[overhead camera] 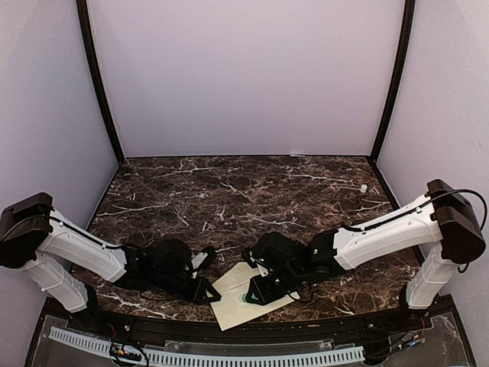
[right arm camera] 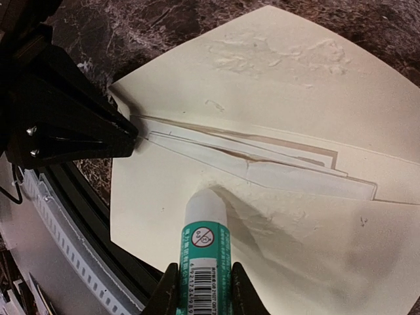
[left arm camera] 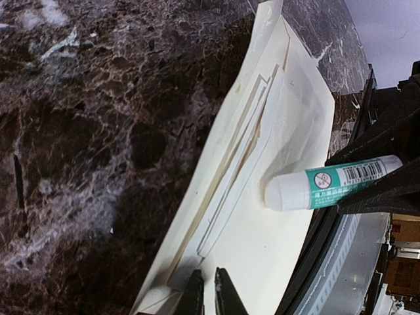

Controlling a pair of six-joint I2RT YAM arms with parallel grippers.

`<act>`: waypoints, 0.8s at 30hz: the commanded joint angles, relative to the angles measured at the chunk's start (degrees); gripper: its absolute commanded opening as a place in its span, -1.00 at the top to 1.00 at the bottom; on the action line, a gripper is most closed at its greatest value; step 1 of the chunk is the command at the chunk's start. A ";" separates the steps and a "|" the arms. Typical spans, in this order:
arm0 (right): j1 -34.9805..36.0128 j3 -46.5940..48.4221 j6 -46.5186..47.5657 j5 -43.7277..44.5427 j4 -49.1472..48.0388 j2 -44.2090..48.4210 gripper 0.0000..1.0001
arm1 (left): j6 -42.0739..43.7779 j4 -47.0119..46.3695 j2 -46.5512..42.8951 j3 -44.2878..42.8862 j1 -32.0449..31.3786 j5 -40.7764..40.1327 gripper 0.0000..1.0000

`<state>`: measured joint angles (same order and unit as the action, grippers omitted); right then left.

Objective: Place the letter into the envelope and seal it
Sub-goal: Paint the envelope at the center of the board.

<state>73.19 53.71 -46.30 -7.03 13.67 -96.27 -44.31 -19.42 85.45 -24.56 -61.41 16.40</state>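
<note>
The cream-beige envelope [overhead camera: 233, 304] [left arm camera: 262, 249] [right arm camera: 295, 85] lies flat at the table's near edge, one corner over the black rim. Thin white edges of the letter [left arm camera: 244, 157] [right arm camera: 308, 178] show in layers at its mouth. My right gripper [overhead camera: 258, 293] [right arm camera: 204, 275] is shut on a green glue stick [left arm camera: 328, 184] [right arm camera: 205, 239]. The stick's white tip presses into the envelope and wrinkles the paper beside it. My left gripper [overhead camera: 209, 292] [left arm camera: 209, 281] is shut, with its tips resting on the envelope's left end, near the mouth.
A black rim and a white slotted cable track [overhead camera: 206, 356] run just below the envelope. A small white object [overhead camera: 364, 186] sits far back right. Dark marble tabletop [overhead camera: 229, 191] stretches behind both arms, with lilac walls on three sides.
</note>
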 commanded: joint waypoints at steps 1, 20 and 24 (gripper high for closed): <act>1.34 1.47 0.86 -1.13 0.38 -2.69 1.00 | 0.28 7.38 0.33 1.46 -0.33 -1.59 0.86; -6.57 -8.24 0.59 3.31 4.91 7.71 1.00 | 0.01 7.64 -0.55 2.45 -0.30 -2.42 0.86; -5.56 -6.51 2.93 0.28 2.90 5.62 1.00 | 0.07 7.73 -0.46 2.22 -0.29 -2.29 0.86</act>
<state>67.00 46.63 -46.04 -4.75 15.55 -88.73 -44.36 -19.03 84.71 -24.12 -61.41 15.62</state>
